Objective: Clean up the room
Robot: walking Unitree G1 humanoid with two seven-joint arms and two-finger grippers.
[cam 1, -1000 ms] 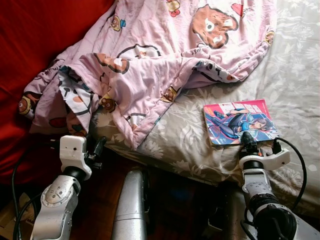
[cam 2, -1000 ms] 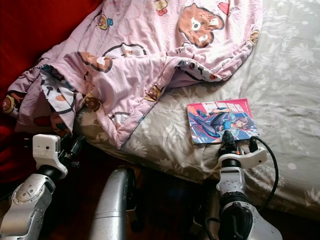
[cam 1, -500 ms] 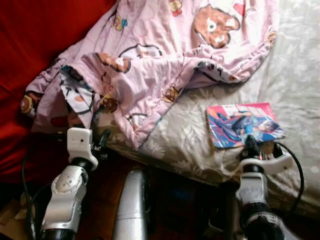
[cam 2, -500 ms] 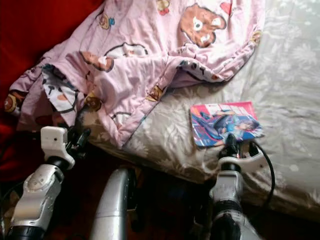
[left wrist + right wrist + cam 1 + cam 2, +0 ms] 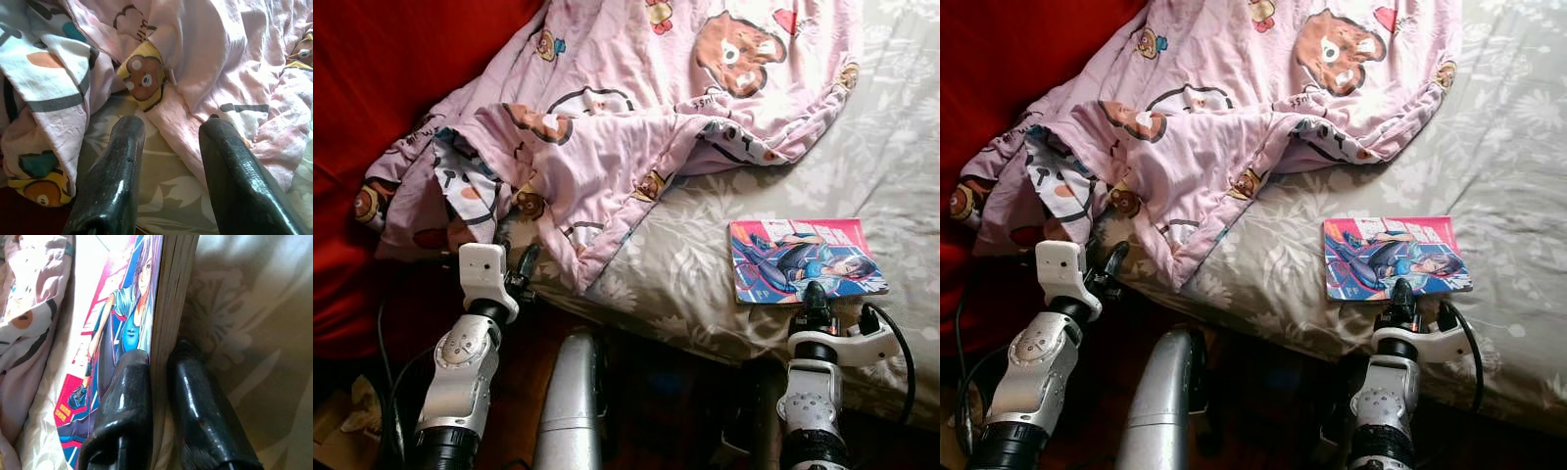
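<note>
A comic book (image 5: 806,259) with a pink and blue cover lies flat on the grey floral bed sheet (image 5: 675,264), close to the bed's front edge. My right gripper (image 5: 816,297) is shut on the book's near edge; the right wrist view has one finger on the cover (image 5: 122,323) and one under it. A crumpled pink bear-print blanket (image 5: 607,117) covers the bed's left and back. My left gripper (image 5: 519,266) stands open at the blanket's hanging front hem, fingers (image 5: 122,147) apart over sheet and blanket (image 5: 220,58), holding nothing.
A red surface (image 5: 372,78) borders the bed on the left. Below the bed's front edge lies dark floor, with my silver body part (image 5: 570,401) between the arms. A black cable (image 5: 901,333) loops beside the right wrist.
The book has slid a little to the right and toward the bed's front edge with my right gripper on it. My left arm has moved closer to the blanket's hem.
</note>
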